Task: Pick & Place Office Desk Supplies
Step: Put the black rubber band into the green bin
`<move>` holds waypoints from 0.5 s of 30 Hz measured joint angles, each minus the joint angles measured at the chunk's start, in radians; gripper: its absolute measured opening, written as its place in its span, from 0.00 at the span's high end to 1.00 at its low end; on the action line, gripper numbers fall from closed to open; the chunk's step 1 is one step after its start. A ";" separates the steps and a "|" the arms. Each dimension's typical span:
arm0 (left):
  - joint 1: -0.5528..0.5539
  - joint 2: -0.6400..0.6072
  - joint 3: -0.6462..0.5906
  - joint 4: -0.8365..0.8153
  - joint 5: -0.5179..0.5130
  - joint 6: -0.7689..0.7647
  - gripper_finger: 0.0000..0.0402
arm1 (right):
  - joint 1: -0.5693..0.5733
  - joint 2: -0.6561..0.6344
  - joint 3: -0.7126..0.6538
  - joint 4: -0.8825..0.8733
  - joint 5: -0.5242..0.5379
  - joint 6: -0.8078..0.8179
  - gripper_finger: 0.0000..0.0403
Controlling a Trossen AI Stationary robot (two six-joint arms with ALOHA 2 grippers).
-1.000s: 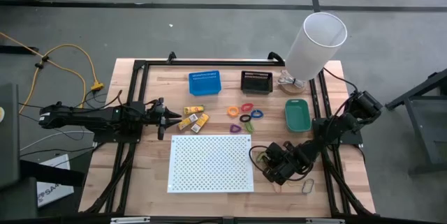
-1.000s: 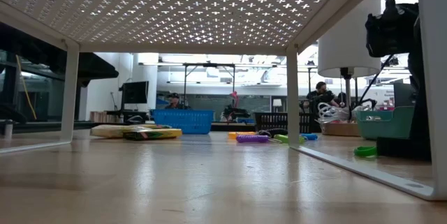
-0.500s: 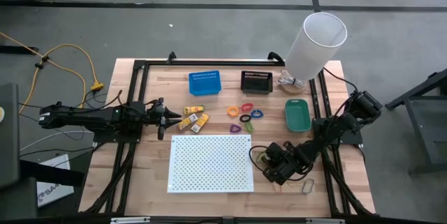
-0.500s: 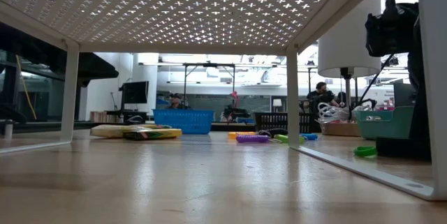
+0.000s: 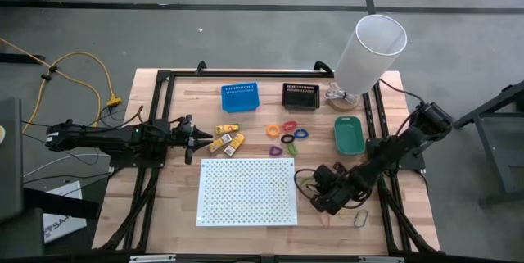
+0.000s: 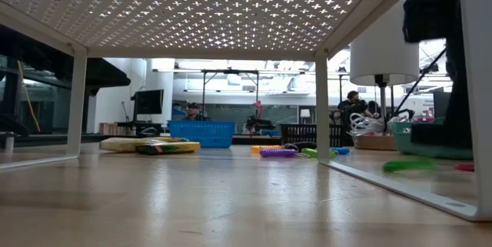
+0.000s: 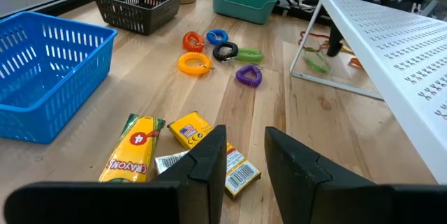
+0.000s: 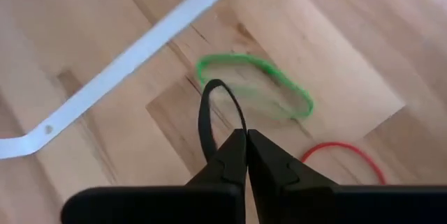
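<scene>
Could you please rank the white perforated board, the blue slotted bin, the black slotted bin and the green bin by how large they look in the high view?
1. White perforated board, clearly the largest.
2. Blue slotted bin.
3. Black slotted bin and green bin: these look alike in area, the green one longer and narrower, so I would not rank them.

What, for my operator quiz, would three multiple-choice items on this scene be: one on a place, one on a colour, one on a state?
1. Where do the yellow packets lie? A in the blue bin; B on the table beside the white board; C in the green bin.
2. What colour is the middle bin of the row? A black; B blue; C green.
3. How is the right claw? A wide open; B shut on a dark band; C out of sight.

B: they rest on bare wood.
A: blue and green flank it.
B: its tips meet, band looping out.
</scene>
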 joint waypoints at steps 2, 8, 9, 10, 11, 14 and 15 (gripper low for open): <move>0.000 0.000 0.000 0.000 0.000 0.000 0.76 | 0.000 -0.047 0.000 -0.023 0.014 -0.016 0.99; 0.000 0.000 0.000 0.000 0.000 0.000 0.76 | 0.000 -0.180 0.000 -0.092 0.059 -0.047 0.99; 0.000 0.000 0.000 0.000 0.000 0.000 0.76 | 0.000 -0.189 0.000 -0.095 0.064 -0.054 0.99; 0.000 0.000 0.000 0.000 0.000 0.000 0.76 | 0.000 -0.194 0.000 -0.095 0.065 -0.061 0.99; 0.000 0.000 0.000 0.000 0.000 0.000 0.76 | 0.000 -0.195 0.000 -0.094 0.065 -0.070 0.99; 0.000 0.000 0.000 0.000 0.000 0.000 0.76 | 0.000 -0.194 0.000 -0.097 0.063 -0.077 0.99; 0.000 0.000 0.000 0.000 0.000 0.000 0.76 | 0.000 -0.192 0.000 -0.097 0.063 -0.077 0.99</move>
